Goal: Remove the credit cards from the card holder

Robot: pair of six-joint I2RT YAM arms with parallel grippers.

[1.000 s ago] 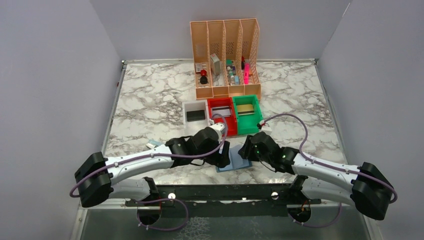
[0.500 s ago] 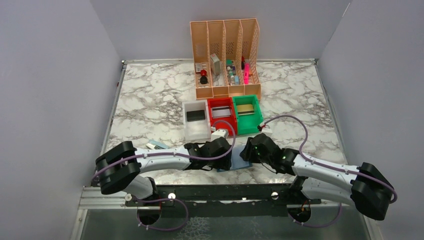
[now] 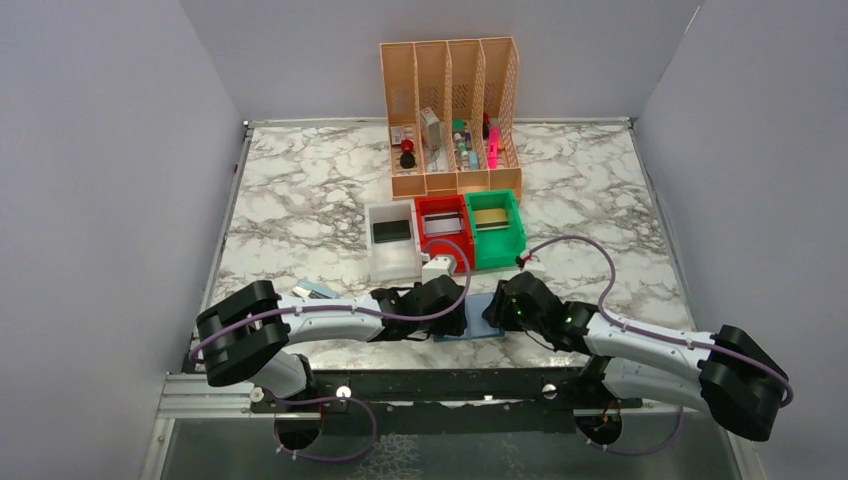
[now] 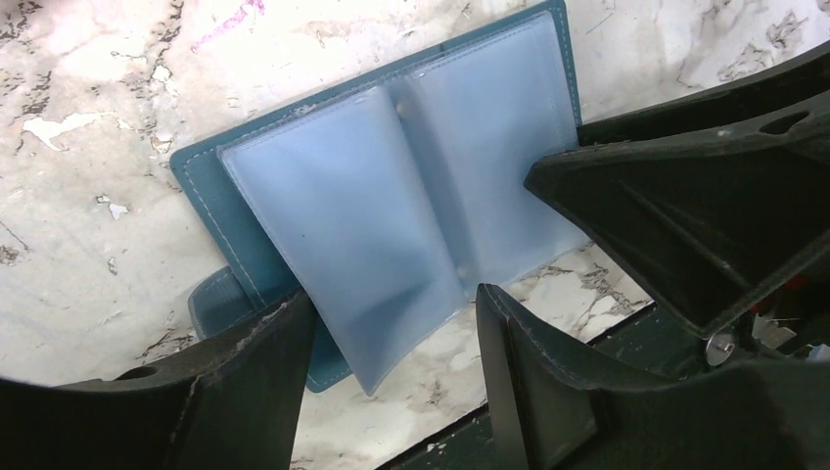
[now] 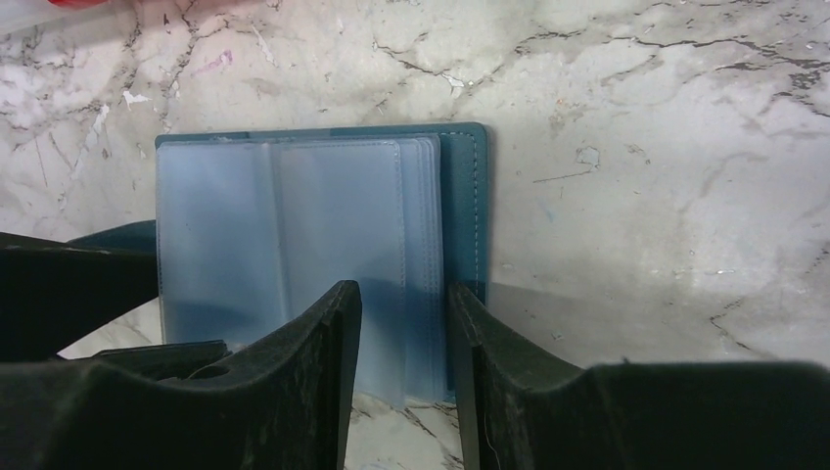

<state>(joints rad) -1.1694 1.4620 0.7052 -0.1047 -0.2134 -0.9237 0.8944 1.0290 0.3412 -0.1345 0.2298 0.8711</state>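
The card holder (image 4: 245, 245) lies open and flat on the marble near the front edge, teal outside with pale clear pockets (image 5: 284, 225). No credit card shows in those pockets. My left gripper (image 4: 391, 299) is open and low over the near corner of the clear leaves, one finger on each side. My right gripper (image 5: 401, 287) is open too, its fingers straddling the right edge of the pocket stack. From above, the left gripper (image 3: 452, 318) and the right gripper (image 3: 492, 312) meet over the holder (image 3: 474, 322). A small flat grey card-like piece (image 3: 315, 290) lies on the table to the left.
Behind the holder stand a white bin (image 3: 392, 262), a red bin (image 3: 458, 240) and a green bin (image 3: 497, 250) with a flat gold piece inside. A tall peach mesh organizer (image 3: 450, 65) is at the back. The table's front edge is just below the holder.
My left arm has dropped and stretched out low toward the holder. Both grippers have narrowed slightly. The right gripper has come down a little and edged toward the front.
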